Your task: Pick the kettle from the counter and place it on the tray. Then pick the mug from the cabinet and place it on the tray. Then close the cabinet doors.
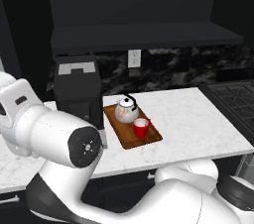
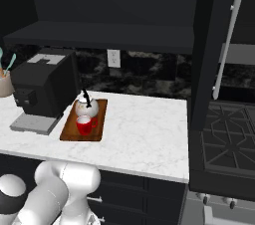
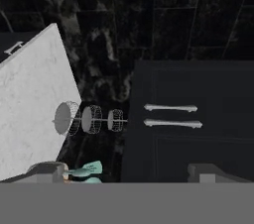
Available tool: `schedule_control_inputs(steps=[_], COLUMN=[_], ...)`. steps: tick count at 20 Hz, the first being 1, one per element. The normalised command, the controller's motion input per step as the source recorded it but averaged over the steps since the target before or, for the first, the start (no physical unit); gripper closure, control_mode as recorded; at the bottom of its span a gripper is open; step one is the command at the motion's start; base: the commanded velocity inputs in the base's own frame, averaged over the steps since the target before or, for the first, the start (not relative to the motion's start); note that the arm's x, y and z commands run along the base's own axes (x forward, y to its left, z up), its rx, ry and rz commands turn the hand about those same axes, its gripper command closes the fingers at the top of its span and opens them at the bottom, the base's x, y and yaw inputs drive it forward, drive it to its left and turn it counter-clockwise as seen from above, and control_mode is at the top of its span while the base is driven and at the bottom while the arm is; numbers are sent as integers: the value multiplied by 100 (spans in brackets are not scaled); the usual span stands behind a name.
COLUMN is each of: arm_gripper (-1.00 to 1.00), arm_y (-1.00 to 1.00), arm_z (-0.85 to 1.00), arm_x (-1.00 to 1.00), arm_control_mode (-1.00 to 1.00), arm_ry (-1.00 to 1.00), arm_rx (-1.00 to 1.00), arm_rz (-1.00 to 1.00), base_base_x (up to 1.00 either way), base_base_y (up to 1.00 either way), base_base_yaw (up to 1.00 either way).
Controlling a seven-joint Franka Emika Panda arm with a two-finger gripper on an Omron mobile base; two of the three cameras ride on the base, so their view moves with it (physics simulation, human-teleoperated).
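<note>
The white kettle (image 1: 126,110) (image 2: 86,107) with its black handle stands on the far half of the reddish-brown tray (image 1: 151,138) (image 2: 67,132). Just in front of it on the same tray sits the red mug (image 1: 141,128) (image 2: 85,125). The tray lies on the white marble counter (image 1: 198,119) (image 2: 144,134) beside a black coffee machine. Above, the black cabinet (image 1: 139,37) (image 2: 99,35) stands open with a bare shelf. Its right cabinet door (image 2: 206,45) is swung out, showing its long silver handle (image 2: 227,45). In the hand view my gripper (image 3: 129,171) is open with nothing between its fingertips (image 3: 49,170).
A black coffee machine (image 1: 78,91) (image 2: 42,89) stands left of the tray, a beige utensil pot (image 2: 4,83) beyond it. A stove (image 1: 233,99) (image 2: 224,139) borders the counter on the right. The rolled hand view faces a dark panelled front (image 3: 198,79) with two silver bar handles (image 3: 171,108), a wire-mesh object (image 3: 89,119) and a counter edge (image 3: 30,99).
</note>
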Motion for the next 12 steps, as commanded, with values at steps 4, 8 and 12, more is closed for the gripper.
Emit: schedule_control_inputs(steps=[4, 8, 12], arm_gripper=[-100, -100, -100], arm_y=[-20, -60, -70], arm_z=[0, 6, 8], arm_x=[36, 21, 18], arm_control_mode=[-100, -100, -100], arm_ry=[0, 0, 1], arm_rx=[0, 0, 0], arm_rz=[-16, -27, -24], base_base_x=[0, 0, 0], base_base_y=[0, 0, 0], base_base_yaw=[0, 0, 0])
